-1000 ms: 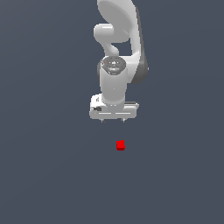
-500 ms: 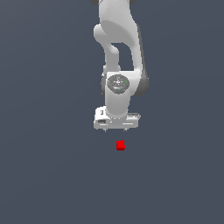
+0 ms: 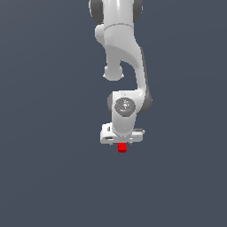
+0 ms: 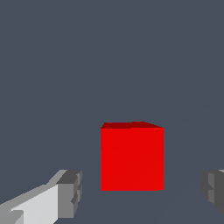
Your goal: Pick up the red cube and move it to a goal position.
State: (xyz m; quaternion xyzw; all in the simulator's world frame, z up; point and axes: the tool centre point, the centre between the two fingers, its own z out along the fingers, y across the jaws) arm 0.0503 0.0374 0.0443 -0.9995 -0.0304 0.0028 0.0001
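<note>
The red cube (image 3: 122, 148) is a tiny bright red block on the dark grey floor, just under the white arm's hand in the exterior view. In the wrist view the red cube (image 4: 132, 156) sits between the two grey fingertips, one fingertip (image 4: 70, 192) on one side and the other (image 4: 213, 190) on the other side, with a gap to each. My gripper (image 4: 141, 192) is open and touches nothing. In the exterior view my gripper (image 3: 122, 142) is right above the cube and its fingers are mostly hidden by the hand.
The plain dark grey floor (image 3: 53, 177) fills both views. The white arm (image 3: 122, 53) rises from the hand to the top of the exterior view. Nothing else shows.
The arm has come down and toward the cube. The hand was well above the cube a second ago and now stands right over it, fingers either side.
</note>
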